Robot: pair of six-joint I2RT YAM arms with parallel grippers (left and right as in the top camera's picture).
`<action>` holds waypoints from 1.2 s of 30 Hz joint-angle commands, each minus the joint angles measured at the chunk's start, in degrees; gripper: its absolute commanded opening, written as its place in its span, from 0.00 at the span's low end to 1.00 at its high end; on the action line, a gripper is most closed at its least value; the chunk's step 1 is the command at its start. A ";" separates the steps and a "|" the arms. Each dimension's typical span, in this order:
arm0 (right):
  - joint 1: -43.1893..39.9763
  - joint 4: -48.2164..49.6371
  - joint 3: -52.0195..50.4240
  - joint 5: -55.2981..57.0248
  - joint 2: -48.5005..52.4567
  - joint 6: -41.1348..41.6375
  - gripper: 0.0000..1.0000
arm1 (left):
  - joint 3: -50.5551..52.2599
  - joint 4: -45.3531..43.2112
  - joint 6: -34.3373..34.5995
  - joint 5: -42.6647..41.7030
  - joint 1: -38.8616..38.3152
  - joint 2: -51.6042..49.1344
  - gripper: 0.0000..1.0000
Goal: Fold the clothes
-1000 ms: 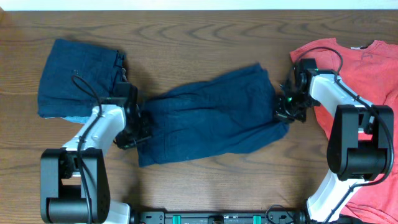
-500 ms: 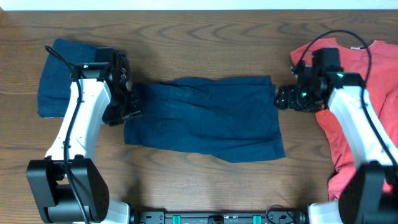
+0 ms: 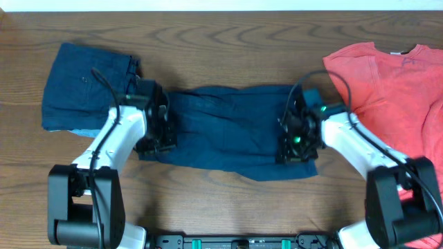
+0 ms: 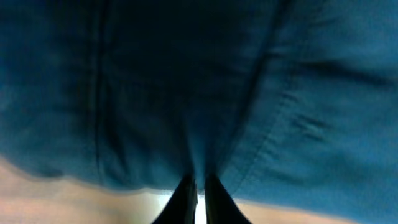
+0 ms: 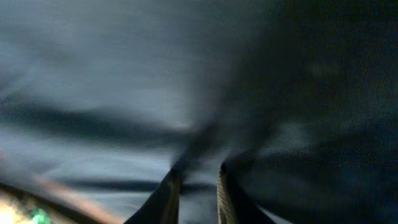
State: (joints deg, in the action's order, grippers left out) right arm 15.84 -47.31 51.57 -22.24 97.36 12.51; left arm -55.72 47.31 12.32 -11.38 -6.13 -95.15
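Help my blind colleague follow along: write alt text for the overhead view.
Spread centre-frame lie dark navy fabric shorts, left pincer and right pincer on opposite ends. A folded navy garment lies far left, a coral-red T-shirt far right.

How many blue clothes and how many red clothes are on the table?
Dark navy clothes: 2, the folded piece and the shorts spread in the middle.
Coral-red T-shirt: 1.
Total: 3 that I can see; the folded piece may hide more.
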 commanded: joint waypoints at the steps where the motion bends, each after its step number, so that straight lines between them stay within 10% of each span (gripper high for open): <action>1: -0.68 3.10 -5.90 5.42 2.34 12.39 0.15 | 5.81 -3.80 3.91 3.23 0.96 -0.02 0.06; 9: -9.42 -0.24 -7.30 13.25 1.22 15.19 0.14 | 5.01 -1.14 5.22 7.56 6.21 0.11 0.06; 20: -13.09 -7.67 3.65 -0.70 -13.57 -7.54 0.30 | -11.61 13.07 -3.56 -8.39 5.27 0.92 0.06; 36: -1.11 20.11 3.13 -10.10 -3.93 0.74 0.23 | -12.57 -19.28 -8.24 -13.64 -5.84 -10.51 0.06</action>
State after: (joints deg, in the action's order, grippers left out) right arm 12.40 -27.14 55.40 -31.42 88.42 11.75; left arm -67.81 30.11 5.45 -24.38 -11.86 -101.65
